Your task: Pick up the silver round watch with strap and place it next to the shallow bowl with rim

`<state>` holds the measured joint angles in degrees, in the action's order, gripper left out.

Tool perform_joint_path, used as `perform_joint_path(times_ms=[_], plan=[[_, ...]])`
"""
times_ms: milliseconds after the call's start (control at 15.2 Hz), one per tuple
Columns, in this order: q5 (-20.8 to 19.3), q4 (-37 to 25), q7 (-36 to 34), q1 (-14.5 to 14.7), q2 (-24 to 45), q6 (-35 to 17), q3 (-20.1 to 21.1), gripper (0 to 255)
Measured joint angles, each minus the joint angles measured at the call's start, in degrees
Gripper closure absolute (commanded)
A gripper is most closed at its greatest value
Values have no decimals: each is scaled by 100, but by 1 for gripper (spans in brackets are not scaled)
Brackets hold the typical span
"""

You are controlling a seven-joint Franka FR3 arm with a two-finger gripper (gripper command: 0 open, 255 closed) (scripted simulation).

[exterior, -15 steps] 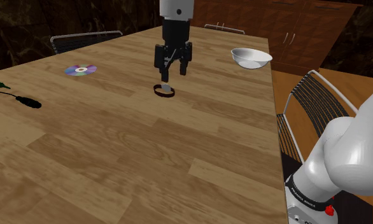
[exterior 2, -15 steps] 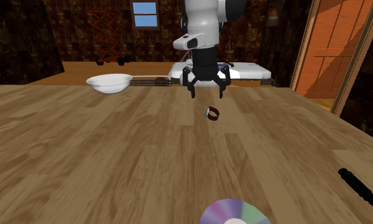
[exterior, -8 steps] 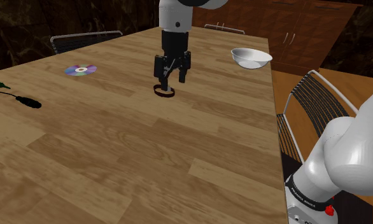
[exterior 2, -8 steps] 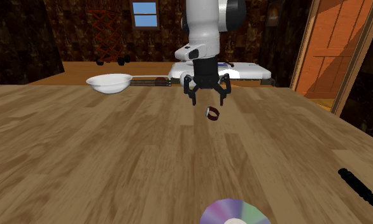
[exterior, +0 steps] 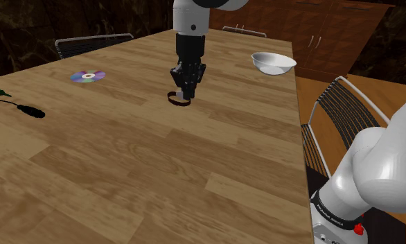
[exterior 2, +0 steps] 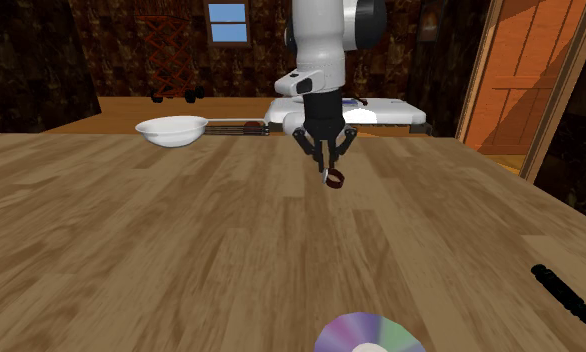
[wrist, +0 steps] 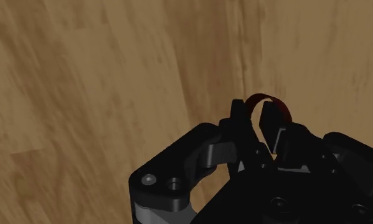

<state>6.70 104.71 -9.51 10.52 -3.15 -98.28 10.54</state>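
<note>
The watch (exterior: 175,100) is a small round face on a dark red-brown strap loop, resting on the wooden table (exterior: 160,166) near its middle. My black gripper (exterior: 187,94) points straight down onto it, the fingers drawn together on the watch. In the second exterior view the gripper (exterior 2: 328,168) pinches the watch (exterior 2: 334,181) at the table surface. From the wrist, the strap (wrist: 272,102) arches just beyond the gripper (wrist: 263,126), and a pale piece sits clasped between the fingers. The white shallow bowl (exterior: 273,63) stands near the table's far right corner in the shoulder view.
A shiny disc (exterior: 88,75) lies toward the shoulder view's left, and a black-handled screwdriver (exterior: 25,107) lies near the left edge. Wire chairs stand behind the table (exterior: 91,43) and along its right side (exterior: 343,111). The bowl (exterior 2: 171,130) is left of the arm in the second exterior view.
The gripper has come down onto the watch and its fingers, wide apart before, have closed on it. The watch stays in place on the table.
</note>
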Motion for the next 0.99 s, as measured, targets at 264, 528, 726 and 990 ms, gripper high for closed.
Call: perform_joint_path(times_ms=[264,528,726,990], plan=[[0,0,0,0,0,0,0,255],[-1,-34,-3,0,0,33,-1,255],[-2,-228,-17,-4,-6,231,-5,255],[-11,-557,-47,-7,25,527,-8,255]])
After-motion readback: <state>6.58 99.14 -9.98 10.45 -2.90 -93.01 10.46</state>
